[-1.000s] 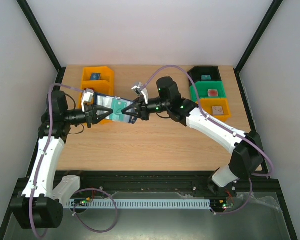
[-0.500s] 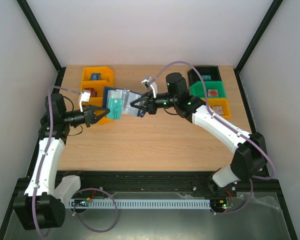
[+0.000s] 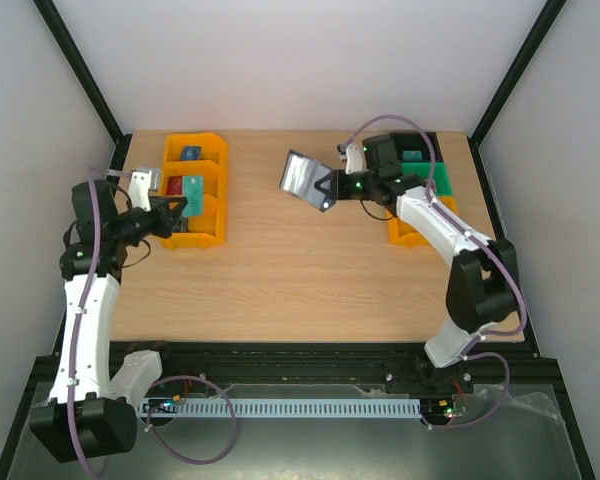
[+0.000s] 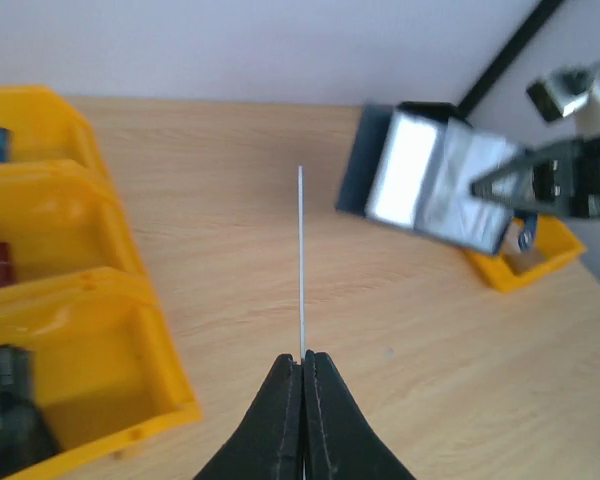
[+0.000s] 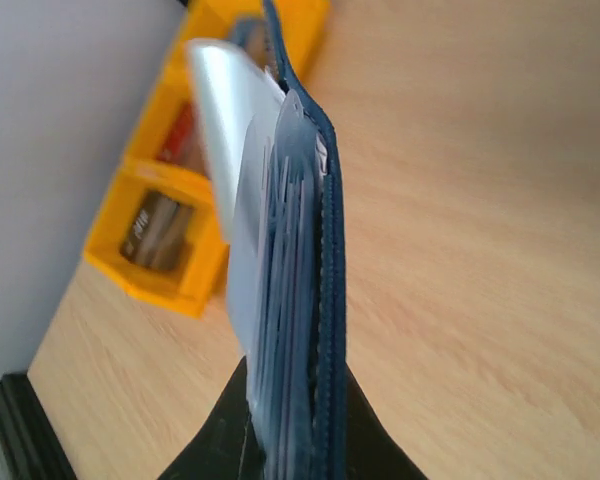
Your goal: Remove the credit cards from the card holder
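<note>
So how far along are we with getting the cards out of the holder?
One card looks out: the left hand is shut on a thin credit card, seen edge-on, clear of the card holder. In hand: the right hand grips the open holder above the table. Left: setting that card down and pulling whatever remains; pale layers show inside the holder, though I can't tell if they're cards.

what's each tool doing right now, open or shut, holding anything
left tool: closed, pinching a thin flat credit card, seen edge-on.
right tool: closed on the dark navy folding card holder.
</note>
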Controlling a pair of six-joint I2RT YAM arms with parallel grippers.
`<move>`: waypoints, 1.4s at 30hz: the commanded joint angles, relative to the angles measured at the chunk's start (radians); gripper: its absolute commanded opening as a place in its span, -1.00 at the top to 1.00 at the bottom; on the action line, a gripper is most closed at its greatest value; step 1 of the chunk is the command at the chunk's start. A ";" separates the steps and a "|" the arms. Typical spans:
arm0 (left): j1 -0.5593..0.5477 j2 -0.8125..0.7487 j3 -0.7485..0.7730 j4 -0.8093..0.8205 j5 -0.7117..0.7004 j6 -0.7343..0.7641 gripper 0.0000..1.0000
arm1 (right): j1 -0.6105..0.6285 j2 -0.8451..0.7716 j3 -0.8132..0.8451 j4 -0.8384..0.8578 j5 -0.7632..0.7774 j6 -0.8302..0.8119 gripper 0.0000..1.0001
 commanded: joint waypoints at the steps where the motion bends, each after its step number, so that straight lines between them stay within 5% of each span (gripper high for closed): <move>1: 0.034 -0.011 0.066 -0.084 -0.117 0.059 0.95 | 0.024 0.083 -0.055 -0.104 -0.185 0.037 0.97; 10: 0.048 -0.103 0.077 -0.117 0.056 0.048 0.95 | 0.141 0.237 -0.153 -0.191 -0.338 -0.098 0.88; 14: 0.048 -0.131 0.099 -0.139 0.139 0.058 0.95 | 0.120 0.166 -0.163 -0.199 -0.038 -0.036 -0.25; 17: 0.048 -0.143 0.110 -0.156 0.213 0.074 0.95 | 0.117 0.049 -0.115 -0.238 0.249 0.004 -0.91; 18: 0.048 -0.147 0.111 -0.156 0.239 0.076 0.95 | 0.119 -0.011 -0.093 -0.251 0.330 0.011 -0.99; 21: 0.049 -0.153 0.110 -0.143 0.303 0.070 0.95 | 0.154 -0.149 -0.044 -0.230 0.420 -0.028 -0.99; 23: 0.049 -0.152 0.109 -0.137 0.338 0.065 0.95 | 0.192 -0.238 -0.068 -0.126 0.212 -0.098 -0.92; 25: 0.049 -0.151 0.110 -0.128 0.384 0.058 0.95 | 0.224 -0.312 -0.143 0.120 -0.107 -0.052 -0.86; 27: 0.048 -0.147 0.113 -0.109 0.434 0.044 0.95 | 0.276 -0.352 -0.233 0.479 -0.268 0.137 -0.80; 31: 0.047 -0.133 0.122 -0.074 0.498 0.000 0.95 | 0.393 -0.297 -0.289 0.971 -0.197 0.433 -0.36; 34: 0.046 -0.125 0.124 -0.049 0.529 -0.033 0.95 | 0.413 -0.219 -0.239 1.024 -0.165 0.485 -0.13; 42: 0.047 -0.094 0.112 0.018 0.536 -0.112 0.95 | 0.449 -0.078 -0.197 1.149 -0.225 0.580 -0.04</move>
